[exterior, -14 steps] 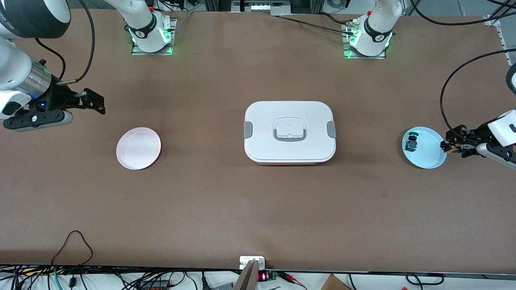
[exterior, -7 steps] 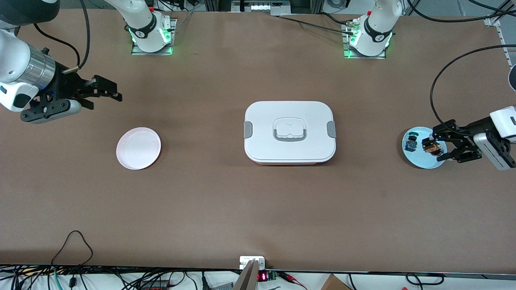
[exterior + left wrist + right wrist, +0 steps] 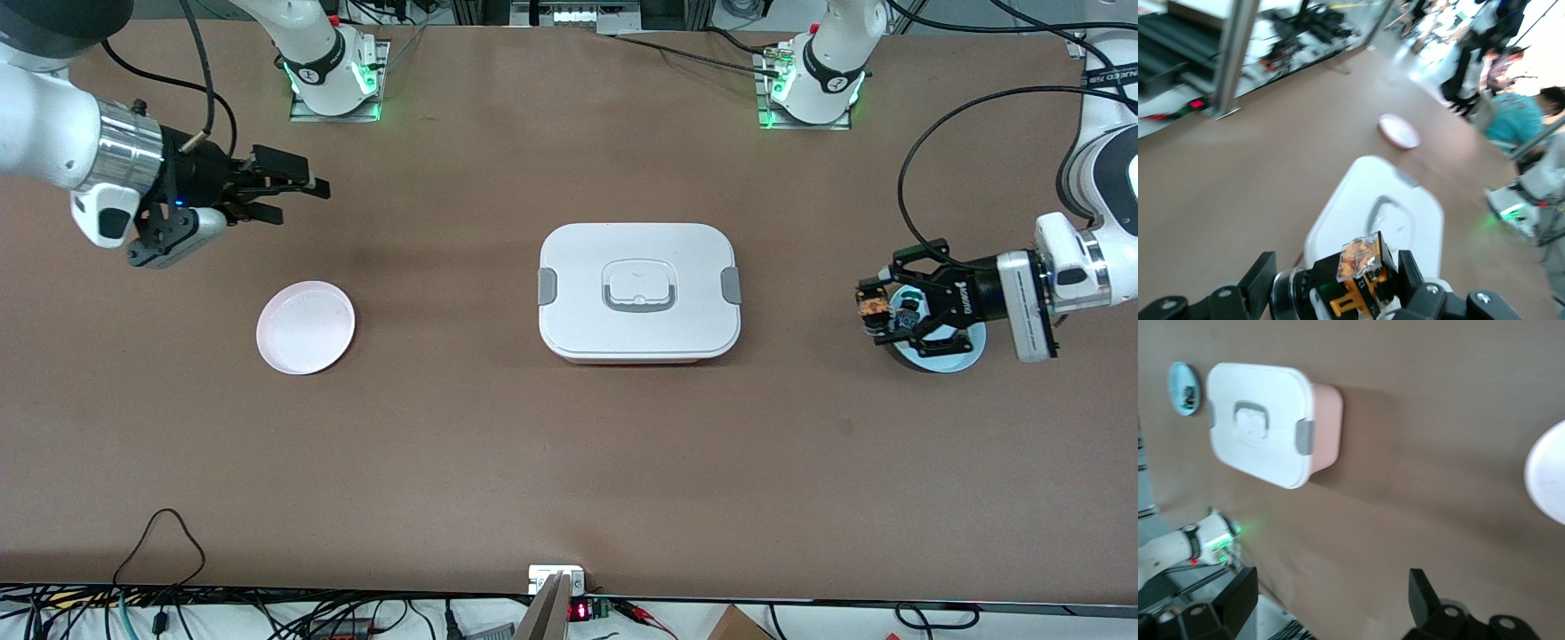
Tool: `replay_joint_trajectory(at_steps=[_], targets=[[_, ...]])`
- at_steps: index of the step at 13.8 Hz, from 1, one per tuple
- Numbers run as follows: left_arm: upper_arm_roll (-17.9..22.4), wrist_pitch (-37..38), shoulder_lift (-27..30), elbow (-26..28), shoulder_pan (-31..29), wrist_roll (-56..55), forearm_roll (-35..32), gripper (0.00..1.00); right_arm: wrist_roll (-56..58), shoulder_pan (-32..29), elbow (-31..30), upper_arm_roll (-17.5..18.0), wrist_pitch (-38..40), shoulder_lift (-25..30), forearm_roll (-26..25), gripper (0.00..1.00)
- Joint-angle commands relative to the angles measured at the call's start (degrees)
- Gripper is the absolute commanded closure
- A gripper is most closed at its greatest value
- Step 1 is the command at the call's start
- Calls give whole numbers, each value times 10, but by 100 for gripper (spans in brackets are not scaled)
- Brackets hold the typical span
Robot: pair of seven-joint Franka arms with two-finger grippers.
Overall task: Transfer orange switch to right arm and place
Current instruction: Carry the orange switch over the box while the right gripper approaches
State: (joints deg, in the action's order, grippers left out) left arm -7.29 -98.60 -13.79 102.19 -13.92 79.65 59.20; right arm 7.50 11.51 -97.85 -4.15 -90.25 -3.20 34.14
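The orange switch [image 3: 872, 308], a small black body with an orange cap, is up in the air with my left gripper [image 3: 875, 312] shut on it. It hangs over the rim of the pale blue plate [image 3: 956, 348] on the side toward the white box. In the left wrist view the orange switch [image 3: 1362, 272] sits clamped between the black fingers [image 3: 1413, 272]. My right gripper [image 3: 300, 190] hangs open and holds nothing. It is over bare table at the right arm's end, between the pink plate [image 3: 305, 327] and the right arm's base; its fingers [image 3: 1423, 585] stand wide apart.
A white lidded box [image 3: 638, 292] with grey clips sits mid-table, also in the right wrist view as the box [image 3: 1258, 420]. A green-capped switch [image 3: 906, 317] lies in the blue plate. Cables run along the table's near edge.
The left gripper has carried the orange switch across the blue plate toward the box. The right gripper has moved toward the table's middle and toward its base.
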Motion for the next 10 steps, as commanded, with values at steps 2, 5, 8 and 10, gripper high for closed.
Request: replay_joint_trajectory(at_steps=[2,5,8,10], targets=[[-1,57,-3,5,52,96,65,100,101,-6,-93,-9,-5,16,138,0],[-1,70,-14,26,93,192,126,100,178,-16,-172,-9,-14,5,279,0],[-1,72,-36,42,131,285,188,100,228,-7,-231,-4,-27,-14,415,0],[-1,72,-49,46,158,324,225,100,236,24,-247,-4,-54,-26,496,0]])
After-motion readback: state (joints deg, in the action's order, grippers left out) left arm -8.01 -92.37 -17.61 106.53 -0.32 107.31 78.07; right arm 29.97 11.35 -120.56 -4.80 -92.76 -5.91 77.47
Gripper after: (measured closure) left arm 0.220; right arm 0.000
